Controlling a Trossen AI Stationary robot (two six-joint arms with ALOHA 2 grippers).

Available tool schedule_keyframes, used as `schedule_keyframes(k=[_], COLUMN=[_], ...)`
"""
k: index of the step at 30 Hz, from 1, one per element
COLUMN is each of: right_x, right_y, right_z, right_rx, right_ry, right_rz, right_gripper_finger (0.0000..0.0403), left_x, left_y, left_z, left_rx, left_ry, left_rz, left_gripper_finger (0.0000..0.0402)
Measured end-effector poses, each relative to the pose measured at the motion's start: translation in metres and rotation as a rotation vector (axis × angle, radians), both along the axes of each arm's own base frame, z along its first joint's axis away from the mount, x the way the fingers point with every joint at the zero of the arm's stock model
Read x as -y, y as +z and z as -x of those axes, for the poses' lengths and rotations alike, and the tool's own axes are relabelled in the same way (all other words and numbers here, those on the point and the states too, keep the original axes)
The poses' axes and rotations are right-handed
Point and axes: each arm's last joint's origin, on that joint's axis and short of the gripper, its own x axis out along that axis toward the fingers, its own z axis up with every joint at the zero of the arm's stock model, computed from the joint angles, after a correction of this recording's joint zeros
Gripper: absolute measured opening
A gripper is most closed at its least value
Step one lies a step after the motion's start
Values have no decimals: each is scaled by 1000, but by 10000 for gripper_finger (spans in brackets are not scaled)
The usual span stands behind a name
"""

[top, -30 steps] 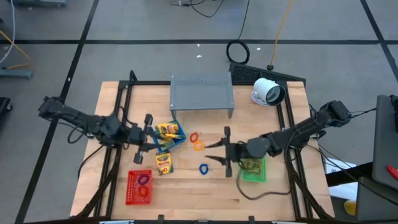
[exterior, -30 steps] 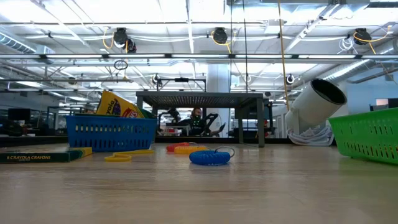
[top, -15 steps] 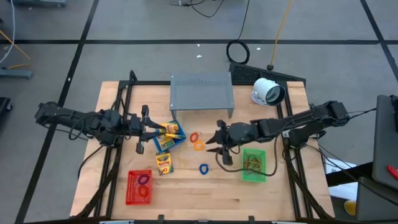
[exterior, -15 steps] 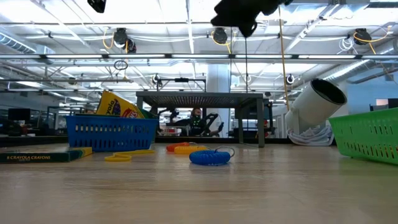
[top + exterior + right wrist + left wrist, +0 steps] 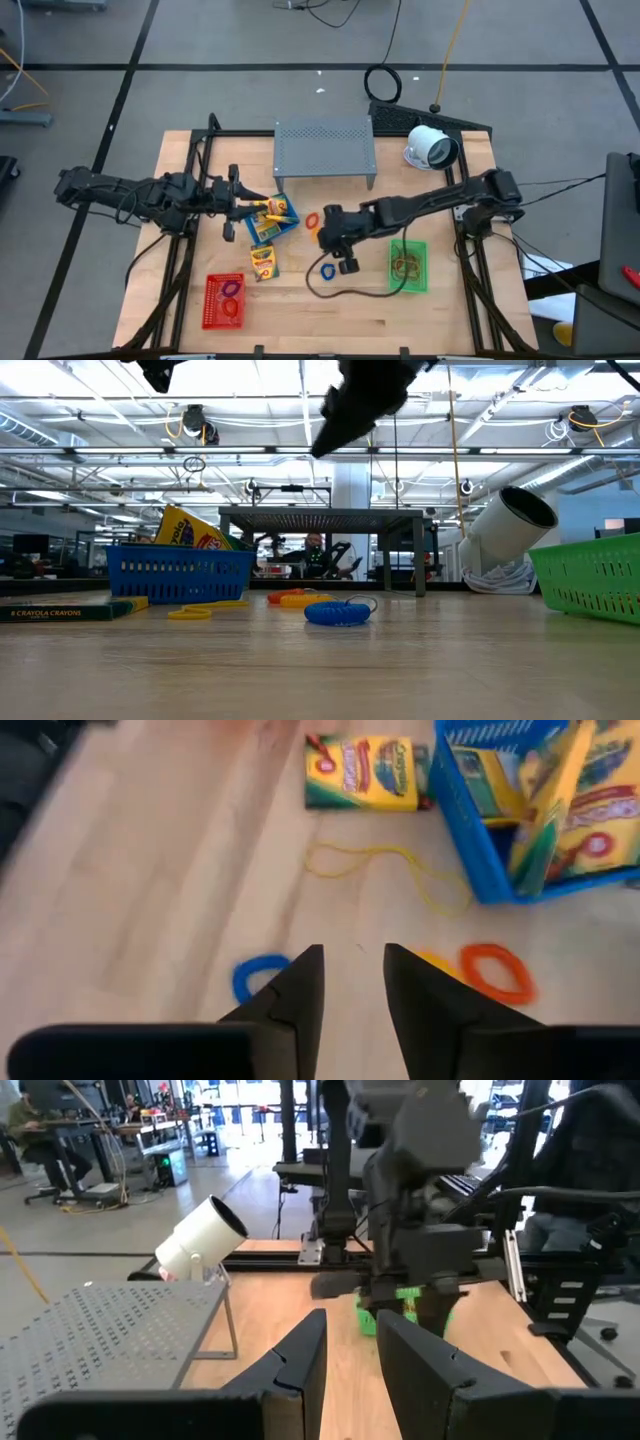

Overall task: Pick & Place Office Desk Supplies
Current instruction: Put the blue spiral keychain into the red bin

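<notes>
- High view: the right gripper (image 5: 335,243) hangs mid-frame over the wooden table (image 5: 440,300), just above the blue rubber-band loop (image 5: 327,270); the left gripper (image 5: 235,203) sits beside the blue plastic basket (image 5: 272,226) of crayon packs (image 5: 272,209).
- Low view: the blue loop (image 5: 337,613) lies flat at centre; both arms are cut off at the top.
- Left wrist view: its narrowly parted fingers (image 5: 300,1360) hold nothing.
- Right wrist view: slightly parted fingers (image 5: 296,990) partly hide the blue loop (image 5: 255,975); nothing grasped.
</notes>
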Motion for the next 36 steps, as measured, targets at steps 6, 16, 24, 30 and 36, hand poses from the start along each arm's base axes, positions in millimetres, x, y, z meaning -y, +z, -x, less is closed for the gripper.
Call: schedule_keyframes(k=[6,16,24,30,36], right_x=[-22,-64,-66,-64,-55], right_y=[24,2,-32,-35,-36], right_z=[-9,-46,-59,-61,-65], right_rx=[-69,-333,-444,-444,-444], right_ry=[28,195,206,191,134], right_rz=[139,231,257,249,223], right_gripper_finger=[106,142,142,141,141], left_x=[-1,-1,6,12,15], left_y=[3,10,8,7,8], left_z=[7,27,26,26,26], left_rx=[19,47,33,28,30], left_ry=[-2,-26,-72,-110,-130], left_rz=[-16,6,34,13,9], left_gripper_finger=[102,102,102,102,102])
